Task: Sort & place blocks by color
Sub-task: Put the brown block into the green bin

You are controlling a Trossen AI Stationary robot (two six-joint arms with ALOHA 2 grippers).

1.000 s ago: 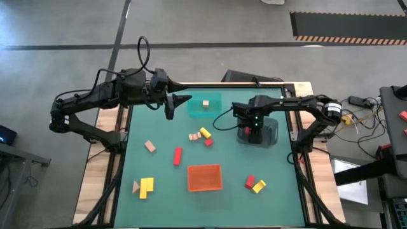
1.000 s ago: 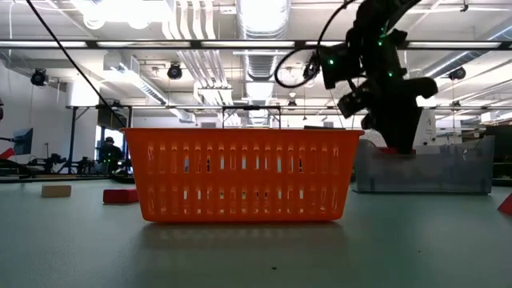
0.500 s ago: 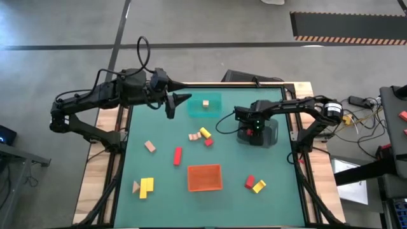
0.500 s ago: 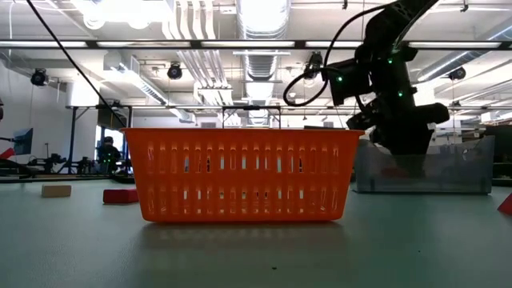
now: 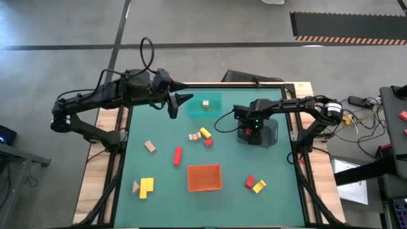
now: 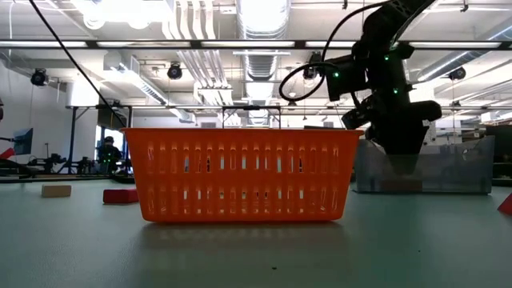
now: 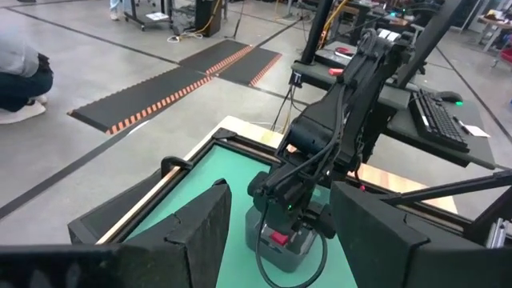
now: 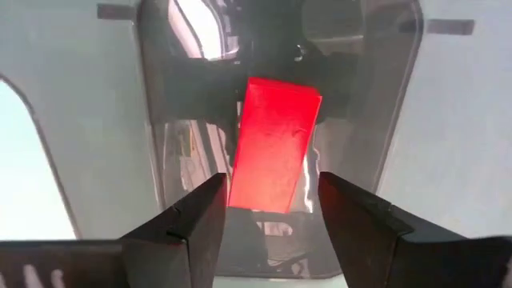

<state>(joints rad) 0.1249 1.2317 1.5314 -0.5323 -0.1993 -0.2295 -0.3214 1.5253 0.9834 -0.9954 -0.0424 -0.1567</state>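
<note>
The right tool (image 5: 247, 130), fingers apart, has lowered into the grey tray (image 5: 270, 132), leaving a red block (image 8: 273, 146) inside; one red sorted. The left tool (image 5: 176, 103) waits open near the surface's far edge.

The high view looks straight down on the whole table (image 5: 159, 191). The low view looks level across it, close in front of the orange basket (image 6: 244, 172), which both views share.

I'm working in a robotics lab: bare ceiling ducts (image 6: 200, 56), polished concrete floor (image 5: 210, 25), striped hazard mat (image 7: 172, 84), and a keyboard (image 7: 440, 120) beside my bench (image 5: 159, 191).
</note>
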